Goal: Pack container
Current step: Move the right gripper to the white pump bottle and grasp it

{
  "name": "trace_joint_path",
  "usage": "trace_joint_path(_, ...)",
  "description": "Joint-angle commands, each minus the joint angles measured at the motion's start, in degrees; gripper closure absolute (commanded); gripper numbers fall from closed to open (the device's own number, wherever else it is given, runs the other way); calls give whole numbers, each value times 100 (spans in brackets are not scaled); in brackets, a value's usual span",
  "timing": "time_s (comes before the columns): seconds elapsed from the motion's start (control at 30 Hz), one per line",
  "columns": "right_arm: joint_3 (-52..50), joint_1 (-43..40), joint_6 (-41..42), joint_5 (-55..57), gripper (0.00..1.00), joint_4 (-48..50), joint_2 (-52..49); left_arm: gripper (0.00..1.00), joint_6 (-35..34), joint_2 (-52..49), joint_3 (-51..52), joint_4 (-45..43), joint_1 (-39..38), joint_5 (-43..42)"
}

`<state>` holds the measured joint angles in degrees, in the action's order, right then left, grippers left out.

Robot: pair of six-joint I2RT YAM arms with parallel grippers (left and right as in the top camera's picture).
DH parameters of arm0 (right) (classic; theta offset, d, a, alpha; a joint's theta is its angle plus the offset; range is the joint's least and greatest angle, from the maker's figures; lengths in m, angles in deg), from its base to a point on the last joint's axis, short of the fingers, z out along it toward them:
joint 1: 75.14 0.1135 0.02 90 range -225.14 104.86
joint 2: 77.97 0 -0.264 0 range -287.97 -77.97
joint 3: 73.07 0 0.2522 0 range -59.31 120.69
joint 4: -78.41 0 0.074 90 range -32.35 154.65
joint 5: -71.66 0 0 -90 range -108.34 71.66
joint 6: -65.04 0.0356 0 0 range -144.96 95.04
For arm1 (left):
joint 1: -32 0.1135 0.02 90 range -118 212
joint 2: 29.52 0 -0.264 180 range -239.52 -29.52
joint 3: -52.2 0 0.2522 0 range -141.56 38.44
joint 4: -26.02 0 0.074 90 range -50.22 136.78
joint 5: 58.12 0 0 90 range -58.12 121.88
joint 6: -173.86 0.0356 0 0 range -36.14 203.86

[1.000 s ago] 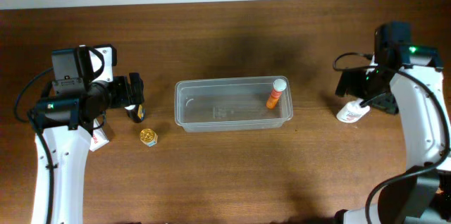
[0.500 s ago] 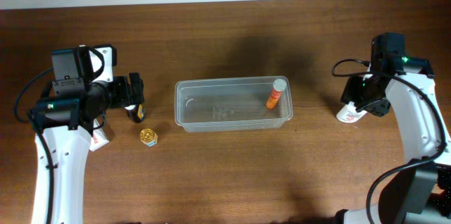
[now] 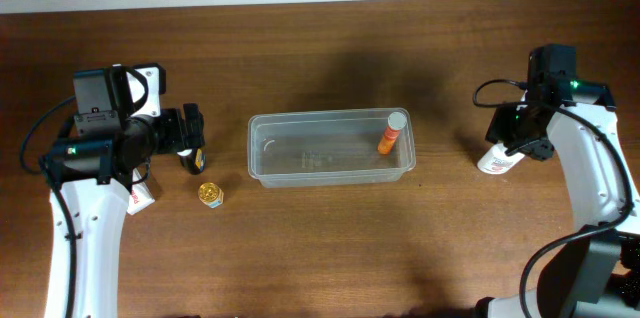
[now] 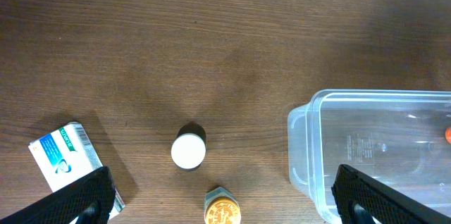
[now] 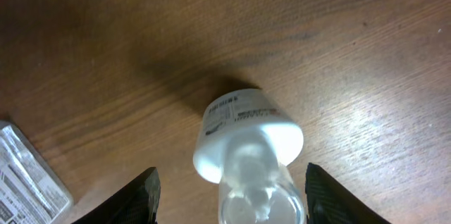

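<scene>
The container (image 3: 330, 148) is a clear shallow tub at mid-table, and its left end shows in the left wrist view (image 4: 366, 146). An orange tube (image 3: 391, 134) with a white cap leans in its right end. My right gripper (image 3: 512, 146) is down over a white bottle (image 3: 497, 162) standing on the table. In the right wrist view the gripper (image 5: 231, 182) has closed in around the bottle (image 5: 246, 136). My left gripper (image 3: 192, 141) stands wide open (image 4: 222, 185) above a small dark bottle with a white cap (image 4: 189, 151) and a gold-lidded jar (image 4: 222, 211).
A white and blue box (image 4: 67, 157) lies on the table by my left finger, under the left arm (image 3: 140, 195) in the overhead view. The clear tub's end shows left of the white bottle. The table's far edge runs along the top.
My right gripper has narrowed from wide open to close around the white bottle and shifted slightly. The left arm and the other objects have not moved.
</scene>
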<state>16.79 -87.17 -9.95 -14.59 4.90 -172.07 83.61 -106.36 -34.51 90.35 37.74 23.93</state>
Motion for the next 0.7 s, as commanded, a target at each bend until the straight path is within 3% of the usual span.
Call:
trace_joint_path(0.0, -31, -48, 33, 149, 42, 42, -157, 1, -55, -9, -120, 11, 4, 22)
trace_joint_path(0.13, -31, -48, 33, 146, 43, 37, -306, 1, -55, -9, -120, 11, 4, 22)
trace_joint_path(0.67, -17, -46, 20, 144, 77, 22, -341, 1, -55, -9, -120, 11, 4, 22)
